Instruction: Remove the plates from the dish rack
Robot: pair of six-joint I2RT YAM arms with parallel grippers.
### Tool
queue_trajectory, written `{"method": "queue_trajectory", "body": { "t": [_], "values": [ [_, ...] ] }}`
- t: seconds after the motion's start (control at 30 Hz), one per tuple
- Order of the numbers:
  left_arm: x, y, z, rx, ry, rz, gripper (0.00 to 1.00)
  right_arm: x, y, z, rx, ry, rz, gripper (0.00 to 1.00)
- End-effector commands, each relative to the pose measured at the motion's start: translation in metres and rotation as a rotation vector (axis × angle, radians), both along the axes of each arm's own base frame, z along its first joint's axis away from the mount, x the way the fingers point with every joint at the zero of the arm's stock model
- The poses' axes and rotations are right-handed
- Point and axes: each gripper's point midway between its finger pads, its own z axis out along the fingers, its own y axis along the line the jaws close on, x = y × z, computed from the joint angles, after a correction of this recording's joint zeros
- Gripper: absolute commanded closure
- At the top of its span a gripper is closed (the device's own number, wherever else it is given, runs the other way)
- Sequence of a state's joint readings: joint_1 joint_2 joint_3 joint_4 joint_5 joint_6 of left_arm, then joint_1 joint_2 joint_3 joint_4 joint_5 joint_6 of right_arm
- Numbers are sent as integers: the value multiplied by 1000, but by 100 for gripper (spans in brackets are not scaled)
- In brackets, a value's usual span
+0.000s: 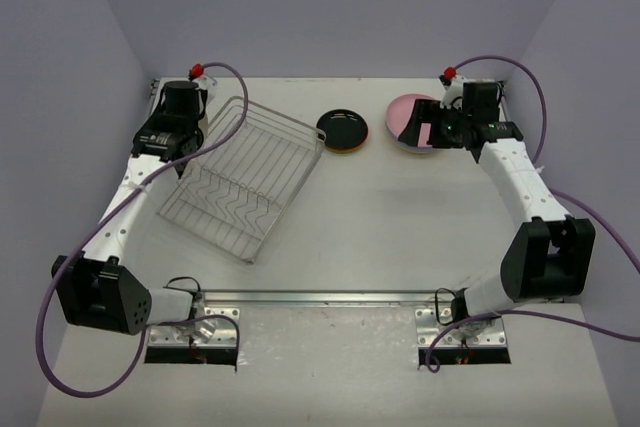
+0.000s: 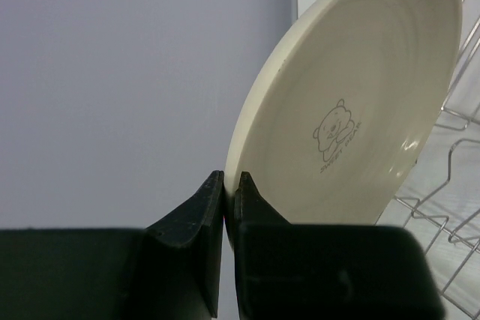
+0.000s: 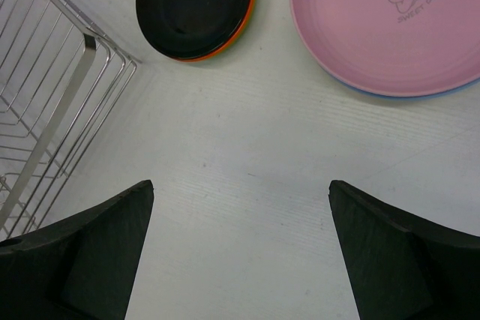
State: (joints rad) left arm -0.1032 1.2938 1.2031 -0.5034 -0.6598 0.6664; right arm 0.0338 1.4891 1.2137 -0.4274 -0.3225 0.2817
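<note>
I note the left end effector (image 2: 225,185) clamped on the round cream plate's (image 2: 352,103) rim at the silver wire dish rack's (image 1: 245,182) far-left corner. I advise lifting it clear of the rack before swinging. Right end effector (image 3: 240,192) wide, empty.

Soft, even light is washing the surface (image 1: 400,207) from above; shadows are showing faint; glare is streaking the black plate (image 3: 195,9); near fingers (image 2: 187,245) are blurring dark.
</note>
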Motion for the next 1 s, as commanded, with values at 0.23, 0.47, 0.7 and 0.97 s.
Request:
{"method": "queue_trajectory", "body": {
  "t": [0.23,0.47,0.7,0.97],
  "values": [
    [0,-21,113,-173,-229,-80,100,4,24,33,73,-106,88,1],
    [-6,-95,78,-546,-76,-305,100,-13,69,83,177,-244,258,1],
    [-24,-159,44,-817,80,-478,100,-33,141,123,66,-379,437,1],
    [-48,-205,22,-914,182,-593,100,-30,202,109,-37,-359,528,1]
  ]
}}
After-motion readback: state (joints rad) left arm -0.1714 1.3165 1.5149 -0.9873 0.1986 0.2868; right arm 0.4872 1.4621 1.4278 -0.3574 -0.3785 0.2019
